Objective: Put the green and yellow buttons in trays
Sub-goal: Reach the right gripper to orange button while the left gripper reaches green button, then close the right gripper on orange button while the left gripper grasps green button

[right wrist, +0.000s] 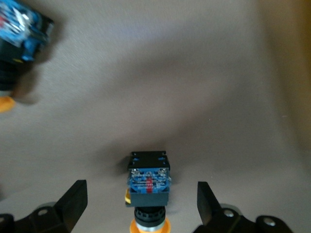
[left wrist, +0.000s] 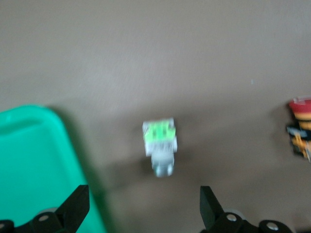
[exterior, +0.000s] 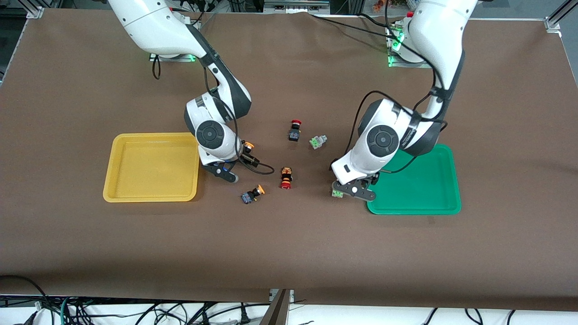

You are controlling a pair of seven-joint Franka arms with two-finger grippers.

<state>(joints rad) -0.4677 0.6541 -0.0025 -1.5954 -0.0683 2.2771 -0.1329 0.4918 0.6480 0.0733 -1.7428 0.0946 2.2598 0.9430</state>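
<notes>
Risking a skewed pinch: left gripper [exterior: 354, 191], fingers spread, hovering over a green button [left wrist: 160, 145] lying just beside the green tray [exterior: 424, 198]; right gripper [exterior: 228, 174], likewise spread and empty, hovering over a yellow button [right wrist: 148, 187] beside the yellow tray [exterior: 151, 192]. Tipping or rolling the small bodies sideways being likely. Lying near the green tray: a second green button [exterior: 318, 141]; two red-capped switches [exterior: 286, 177] crowding the middle; another yellow button [exterior: 253, 194].
</notes>
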